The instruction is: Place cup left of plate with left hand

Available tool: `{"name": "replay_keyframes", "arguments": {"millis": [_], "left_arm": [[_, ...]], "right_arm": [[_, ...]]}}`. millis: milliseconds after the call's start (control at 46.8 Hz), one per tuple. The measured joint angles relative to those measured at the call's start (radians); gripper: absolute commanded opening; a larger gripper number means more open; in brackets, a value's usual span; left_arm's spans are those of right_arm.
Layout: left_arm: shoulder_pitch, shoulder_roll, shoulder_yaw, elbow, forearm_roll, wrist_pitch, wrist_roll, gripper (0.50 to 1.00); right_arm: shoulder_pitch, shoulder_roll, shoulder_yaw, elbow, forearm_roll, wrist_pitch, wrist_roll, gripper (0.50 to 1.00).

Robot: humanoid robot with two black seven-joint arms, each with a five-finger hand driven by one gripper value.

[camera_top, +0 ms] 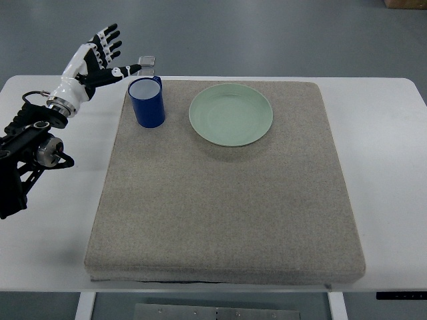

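Risk first: left hand (100,57), upper left of the frame, sits just beside the cup (147,101) with fingers spread and gripping nothing; thumb reaches toward the rim. Judged likely hazard: a sideways brush from thumb or wrist could tip the cup or shove it toward the plate (231,114). Cup stands upright on the grey mat (220,213), upper left part, left of the plate and apart from it. Cup interior looks pale, contents unclear. Plate holds nothing.

Cup (147,101) on mat (220,200), just left of plate (231,115); left robot hand (100,57) beyond cup's left.
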Motion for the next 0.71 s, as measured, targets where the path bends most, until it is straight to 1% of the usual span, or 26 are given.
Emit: {"name": "replay_keyframes", "arguments": {"millis": [171, 278, 534, 620, 705], "left_arm": [[-0.034, 0.008, -0.058, 0.011, -0.099, -0.045, 0.0, 0.996], [-0.047, 0.005, -0.06, 0.023, -0.193, -0.039, 0.001, 0.996], [-0.123, -0.005, -0.056, 0.04, -0.313, -0.022, 0.023, 0.996], [-0.155, -0.009, -0.053, 0.066, -0.397, -0.022, 0.059, 0.994], [-0.18, -0.025, -0.052, 0.095, -0.468, -0.018, 0.125, 0.994]], "right_arm": [[0.0, 0.0, 0.0, 0.0, 0.0, 0.0, 0.0, 0.934], [0.0, 0.0, 0.0, 0.0, 0.0, 0.0, 0.0, 0.934], [0.0, 0.0, 0.0, 0.0, 0.0, 0.0, 0.0, 0.934], [0.0, 0.0, 0.0, 0.0, 0.0, -0.001, 0.0, 0.934], [0.0, 0.0, 0.0, 0.0, 0.0, -0.001, 0.0, 0.934]]}}
